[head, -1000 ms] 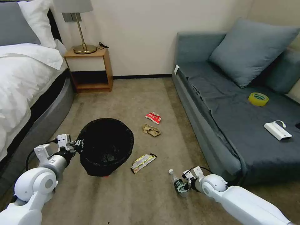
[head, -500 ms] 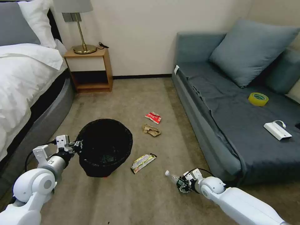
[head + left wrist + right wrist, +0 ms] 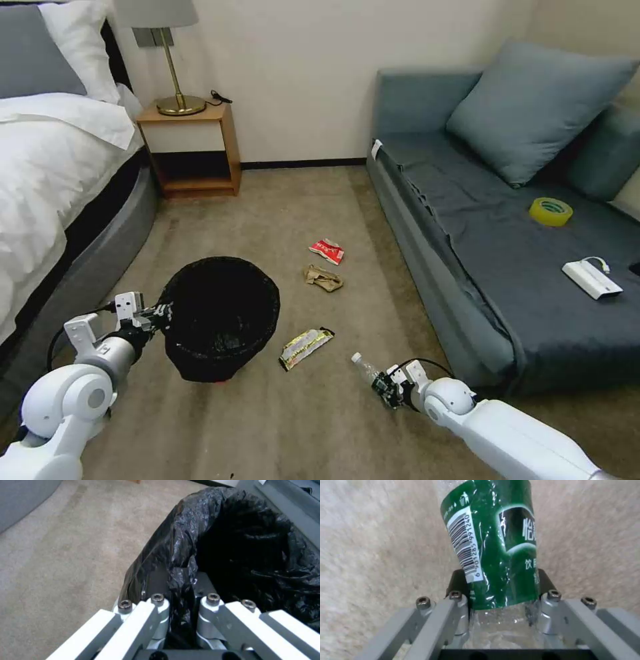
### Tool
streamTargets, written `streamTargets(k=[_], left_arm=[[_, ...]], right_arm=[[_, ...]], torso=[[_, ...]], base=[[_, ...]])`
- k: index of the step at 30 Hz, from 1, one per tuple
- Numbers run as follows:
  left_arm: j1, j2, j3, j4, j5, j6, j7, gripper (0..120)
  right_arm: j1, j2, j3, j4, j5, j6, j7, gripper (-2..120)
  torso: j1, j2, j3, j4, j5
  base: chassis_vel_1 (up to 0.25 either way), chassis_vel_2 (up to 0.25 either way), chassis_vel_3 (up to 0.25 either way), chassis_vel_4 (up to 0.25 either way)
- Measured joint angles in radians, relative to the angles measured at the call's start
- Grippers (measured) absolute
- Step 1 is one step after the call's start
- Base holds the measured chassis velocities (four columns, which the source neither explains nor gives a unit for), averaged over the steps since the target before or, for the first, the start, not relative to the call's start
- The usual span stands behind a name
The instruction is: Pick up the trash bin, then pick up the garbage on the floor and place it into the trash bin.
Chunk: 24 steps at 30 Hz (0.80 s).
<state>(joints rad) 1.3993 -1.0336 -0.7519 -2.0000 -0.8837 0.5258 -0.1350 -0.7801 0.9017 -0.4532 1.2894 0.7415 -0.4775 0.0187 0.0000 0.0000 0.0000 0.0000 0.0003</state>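
The trash bin (image 3: 221, 319), lined with a black bag, hangs tilted just above the carpet. My left gripper (image 3: 160, 312) is shut on its near-left rim; the left wrist view shows the bag-covered rim (image 3: 180, 562) pinched between the fingers. My right gripper (image 3: 382, 387) is shut on the clear bottle with the green label (image 3: 365, 368), whose cap points forward and left along the floor; the label (image 3: 493, 542) sits between the fingers. On the floor (image 3: 280, 220) lie a gold-and-white wrapper (image 3: 305, 347), crumpled brown paper (image 3: 323, 277) and a red-and-white packet (image 3: 327, 250).
A grey sofa (image 3: 467, 267) runs along the right, carrying a yellow tape roll (image 3: 551, 211) and a white power bank (image 3: 592, 279). A bed (image 3: 53, 173) stands at the left and a wooden nightstand (image 3: 192, 150) with a lamp at the back wall.
The right gripper has closed on the bottle on the floor. The left gripper and bin have shifted a little down and left.
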Motion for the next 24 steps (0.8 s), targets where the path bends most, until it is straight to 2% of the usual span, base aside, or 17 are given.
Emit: streamTargets(k=[2,8,10,11,14,21,24], left_arm=[[0.002,-0.001,0.0,0.0,-0.003,0.001,-0.001,6],[0.008,-0.008,0.006,0.004,-0.006,0.003,-0.003,6],[0.008,-0.012,0.011,0.004,-0.007,0.003,-0.002,6],[0.008,-0.012,0.011,0.004,-0.007,0.003,-0.002,6],[0.009,-0.018,0.019,0.003,-0.008,0.002,0.003,6],[0.027,-0.027,0.043,-0.011,-0.012,0.002,0.018,6],[0.038,-0.03,0.055,-0.022,-0.012,0.002,0.028,6]], right_arm=[[-0.007,-0.007,0.014,0.026,0.001,-0.001,0.006,25],[-0.027,-0.077,0.12,0.221,0.016,-0.009,0.043,25],[-0.013,-0.104,0.164,0.33,0.043,-0.009,0.05,25],[-0.013,-0.104,0.164,0.33,0.043,-0.009,0.05,25],[0.057,-0.128,0.194,0.473,0.099,-0.01,0.064,25],[0.245,-0.114,0.088,0.635,0.169,0.059,0.054,25],[0.33,-0.073,0.0,0.698,0.193,0.067,0.045,25]], torso=[[0.0,0.0,0.0,0.0,0.0001],[0.0,0.0,0.0,-0.0001,-0.0003],[0.0,0.0,0.0,-0.0002,-0.0003],[0.0,0.0,0.0,-0.0002,-0.0003],[0.0,0.0,0.0,-0.0001,-0.0008],[0.0,0.0,0.0,0.0001,-0.0005],[0.0,0.0,0.0,0.0003,-0.0004]], base=[[0.0,0.0,0.0,0.0],[0.0,0.0,0.0,0.0],[0.0,0.0,0.0,0.0],[0.0,0.0,0.0,0.0],[0.0,0.0,0.0,0.0],[0.0,0.0,0.0,0.0],[0.0,0.0,0.0,0.0]])
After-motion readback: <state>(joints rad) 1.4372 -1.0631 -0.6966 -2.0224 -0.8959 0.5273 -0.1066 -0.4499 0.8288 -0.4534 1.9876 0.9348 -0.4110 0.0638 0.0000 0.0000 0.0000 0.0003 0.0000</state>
